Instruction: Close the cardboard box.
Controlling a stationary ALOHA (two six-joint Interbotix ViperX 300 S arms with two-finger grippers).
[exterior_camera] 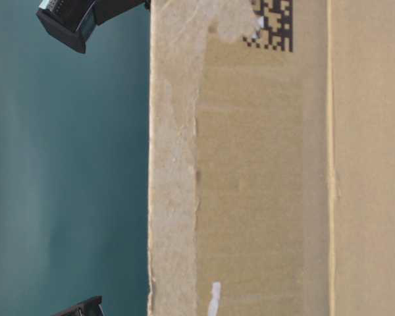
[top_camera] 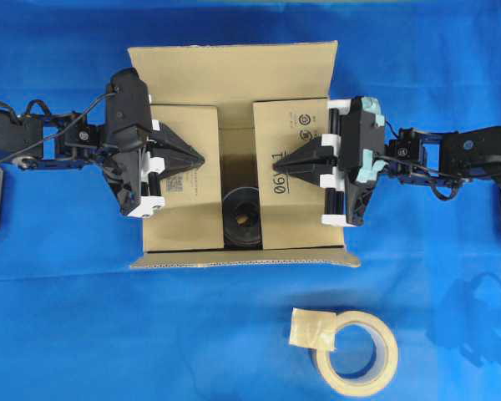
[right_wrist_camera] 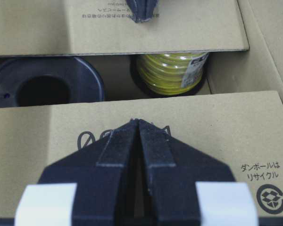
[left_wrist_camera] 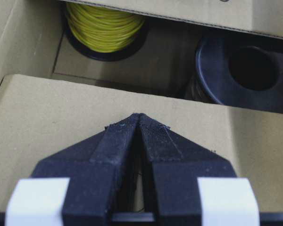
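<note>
With the box (top_camera: 242, 146) mid-worktop and both clenched, empty hands, left (top_camera: 202, 155) and right (top_camera: 275, 166), pressing its side flaps down over the spools (top_camera: 242, 215), push evenly until both lie flat, then fold the far and near flaps.

the cardboard box (exterior_camera: 276, 164) overruns the table-level frame — flaps hide most of the yellow spool (left_wrist_camera: 104, 26) inside.
</note>
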